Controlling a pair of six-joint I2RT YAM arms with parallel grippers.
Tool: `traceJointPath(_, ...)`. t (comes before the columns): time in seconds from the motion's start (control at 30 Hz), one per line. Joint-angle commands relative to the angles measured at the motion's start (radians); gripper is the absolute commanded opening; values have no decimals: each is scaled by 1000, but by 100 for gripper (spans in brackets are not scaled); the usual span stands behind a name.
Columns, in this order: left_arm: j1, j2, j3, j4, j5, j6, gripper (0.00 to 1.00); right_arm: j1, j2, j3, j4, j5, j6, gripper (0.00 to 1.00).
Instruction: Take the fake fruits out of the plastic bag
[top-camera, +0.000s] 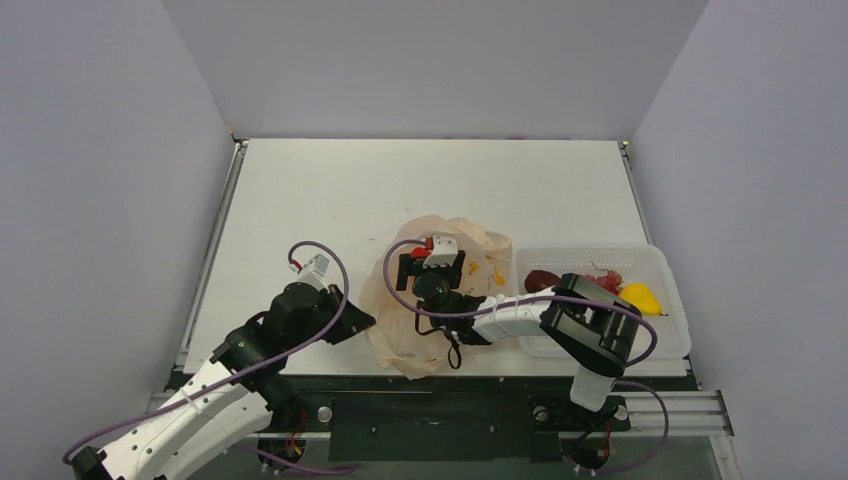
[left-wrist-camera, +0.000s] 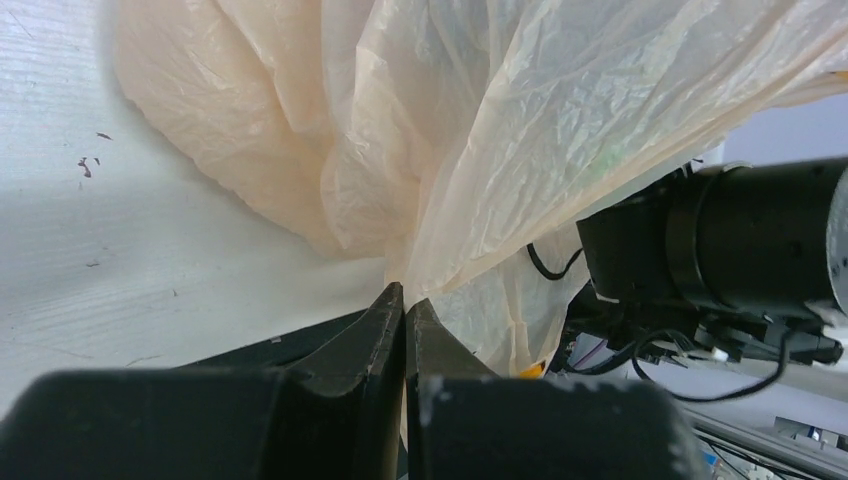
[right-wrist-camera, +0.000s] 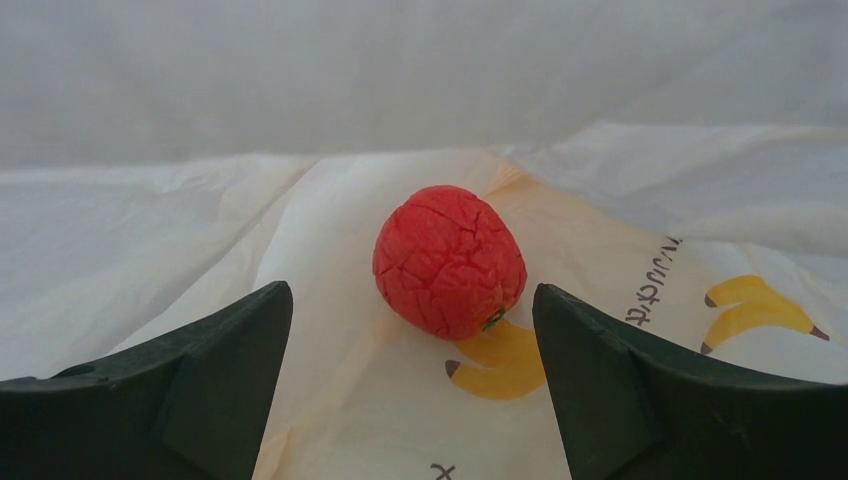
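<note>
Pinching a fold of the plastic bag (left-wrist-camera: 480, 120) at its 8 o'clock edge with the left end effector (left-wrist-camera: 405, 297), clenched tight on the film. Hovering over the bag's middle with the right end effector (right-wrist-camera: 412, 300), released and spread wide. Just ahead at 12 o'clock, lying on banana-printed plastic and touching neither finger: the red ball (right-wrist-camera: 448, 262). At 3 o'clock of the bag on the counter (top-camera: 330, 190), in the white tray (top-camera: 668, 262): dark maroon fruit (top-camera: 541, 281), red berries (top-camera: 603, 281), yellow piece (top-camera: 641, 297).
</note>
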Motion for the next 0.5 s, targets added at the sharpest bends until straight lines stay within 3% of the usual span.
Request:
traceJointPath(0.0,4,2,3,12,16,19,0,-41,46,60,41,-33,56,86)
traceJointPath(0.47,4,36,-66,70,43,5,0,-126,185,170,20,-149,85,86)
